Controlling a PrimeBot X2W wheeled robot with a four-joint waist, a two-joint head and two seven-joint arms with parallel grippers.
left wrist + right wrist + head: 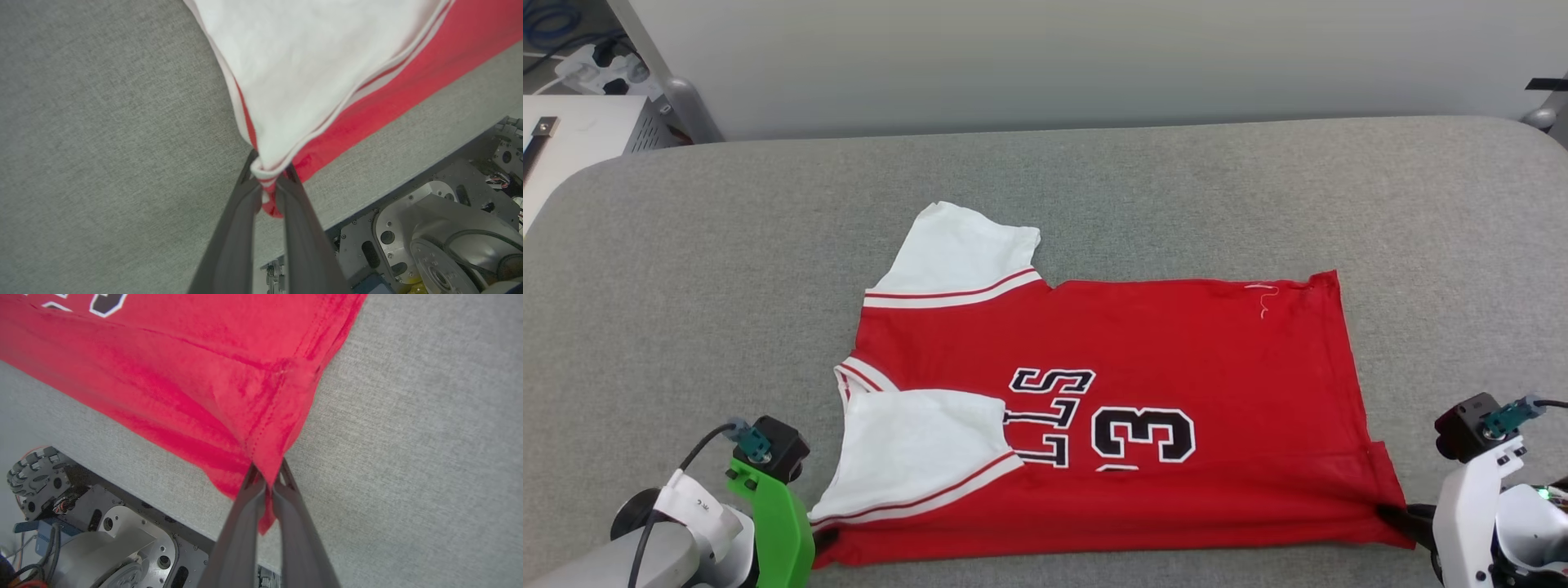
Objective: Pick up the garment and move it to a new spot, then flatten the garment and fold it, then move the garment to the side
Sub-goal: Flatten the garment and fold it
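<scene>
Both jaws clamp near corners of the garment (pixel 1160 343), left at sleeve, right at hem; its long axis runs between them.

We hold our left gripper (pixel 825 537) at 7 o'clock and our right gripper (pixel 1393 514) at 4 o'clock. Both clamp the garment (pixel 1176 343).

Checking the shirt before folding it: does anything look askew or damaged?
The garment lies mostly flat, but its near white sleeve is flopped over the chest, hiding part of the lettering, while the far sleeve sticks out. A loose pale thread curls near the far hem corner.
</scene>
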